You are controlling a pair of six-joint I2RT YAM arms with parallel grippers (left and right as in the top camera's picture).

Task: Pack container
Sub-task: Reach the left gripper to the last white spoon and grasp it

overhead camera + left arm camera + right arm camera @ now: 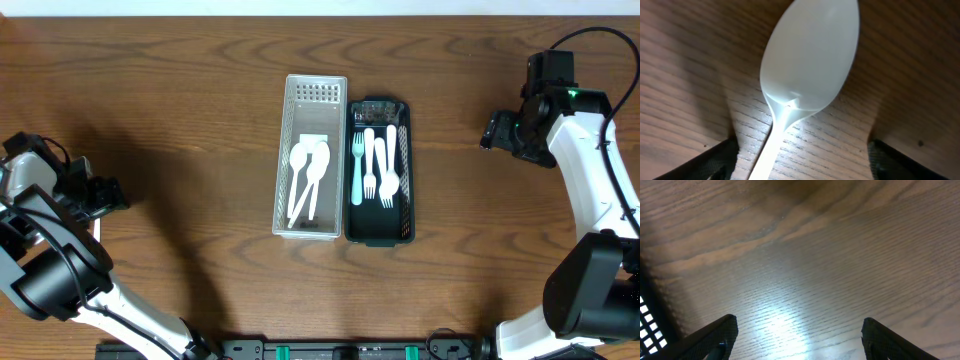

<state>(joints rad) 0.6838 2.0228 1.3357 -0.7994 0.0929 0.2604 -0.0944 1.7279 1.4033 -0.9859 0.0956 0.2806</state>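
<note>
Dark wood-grain bench (pixel 180 100) carries a white basket (pixel 283 200) at its middle, with white spoons (pixel 308 180) lying in it. A black basket (pixel 409 200) holding forks (pixel 375 165) stands against the white basket's right side. Well left of the white basket, the left claw (pixel 800 152) is spread wide. A loose spoon (pixel 810 60) lies on the wood between its fingers, ungripped. Well right of the white basket, beyond the black one, the right claw (pixel 797 330) hangs released over the wood, with nothing between its fingers.
</note>
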